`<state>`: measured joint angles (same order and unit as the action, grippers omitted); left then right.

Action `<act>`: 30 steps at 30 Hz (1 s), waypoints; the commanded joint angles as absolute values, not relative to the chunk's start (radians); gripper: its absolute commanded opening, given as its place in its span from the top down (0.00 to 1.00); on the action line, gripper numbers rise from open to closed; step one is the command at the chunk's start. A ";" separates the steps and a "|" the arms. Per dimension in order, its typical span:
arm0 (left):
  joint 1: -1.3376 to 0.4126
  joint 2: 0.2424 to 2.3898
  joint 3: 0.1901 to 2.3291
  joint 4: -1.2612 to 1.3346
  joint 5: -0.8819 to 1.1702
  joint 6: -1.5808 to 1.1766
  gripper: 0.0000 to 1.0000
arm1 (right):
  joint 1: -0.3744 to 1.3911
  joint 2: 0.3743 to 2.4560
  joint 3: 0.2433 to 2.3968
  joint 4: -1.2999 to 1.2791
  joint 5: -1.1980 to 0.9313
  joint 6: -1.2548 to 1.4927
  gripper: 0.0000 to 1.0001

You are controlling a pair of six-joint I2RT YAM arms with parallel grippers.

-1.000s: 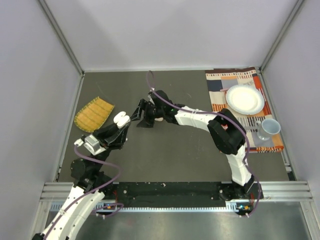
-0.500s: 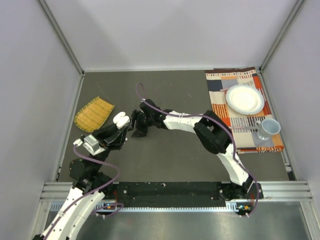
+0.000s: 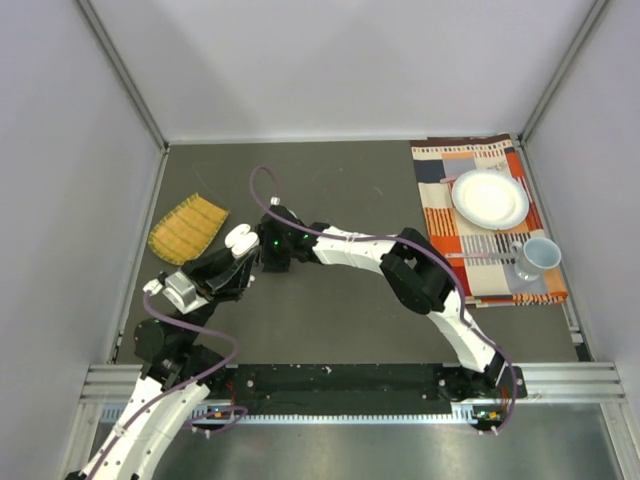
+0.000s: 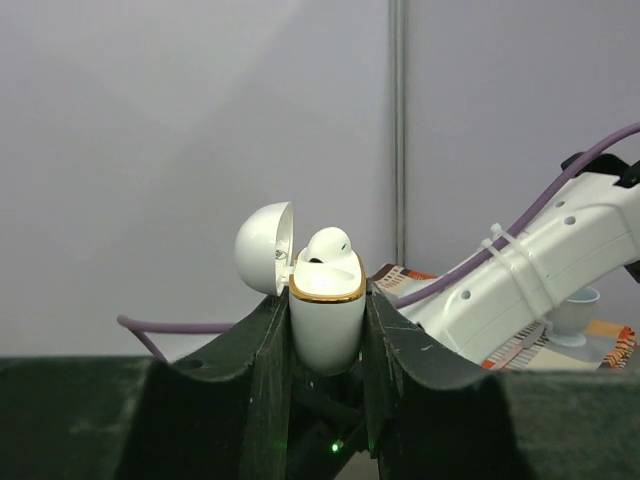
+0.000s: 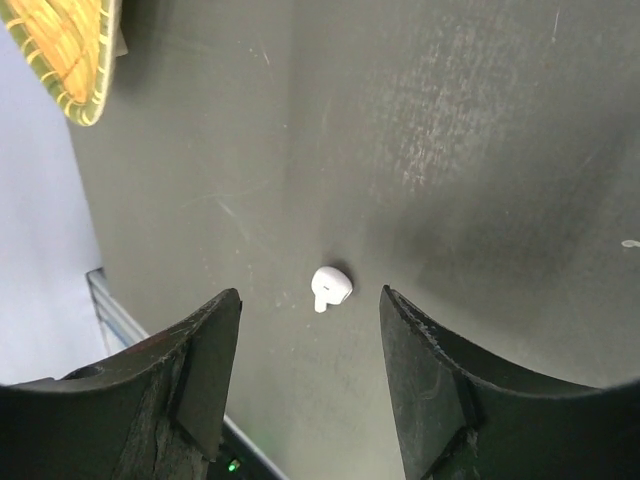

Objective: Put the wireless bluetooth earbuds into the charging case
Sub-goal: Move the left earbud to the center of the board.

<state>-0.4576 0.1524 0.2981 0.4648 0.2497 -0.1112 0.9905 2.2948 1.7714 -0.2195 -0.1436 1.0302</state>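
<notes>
My left gripper [image 4: 327,300] is shut on the white, gold-rimmed charging case [image 4: 327,320] and holds it upright. Its lid [image 4: 264,248] is swung open to the left, and one white earbud [image 4: 328,243] sits in the top. In the top view the case [image 3: 241,238] shows just left of my right gripper [image 3: 272,256]. The right gripper [image 5: 308,293] is open and points down at the table. A second white earbud [image 5: 331,286] lies on the dark surface between and just beyond its fingertips, untouched. That earbud is just visible in the top view.
A yellow woven mat [image 3: 188,227] lies at the left, near the wall. A patterned cloth [image 3: 440,190] at the back right carries a white plate [image 3: 489,197] and a cup [image 3: 540,254]. Grey walls enclose the table.
The right arm has swung left until its gripper is close beside the held case, and its jaws have narrowed a little. The left gripper and case have stayed put.
</notes>
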 commanded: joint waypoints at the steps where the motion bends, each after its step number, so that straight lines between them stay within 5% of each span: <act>1: -0.454 0.140 0.377 0.492 0.273 -0.089 1.00 | 1.014 2.333 1.841 -0.262 -0.023 0.989 0.42; 30: -0.454 0.127 0.416 0.459 0.250 -0.075 1.00 | 1.100 2.391 1.931 -0.364 0.130 0.876 0.55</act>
<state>-0.4576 0.1398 0.3855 0.4366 0.2665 -0.0757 1.0733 2.3672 1.8816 -0.3222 0.0925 0.9176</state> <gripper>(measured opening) 0.338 0.447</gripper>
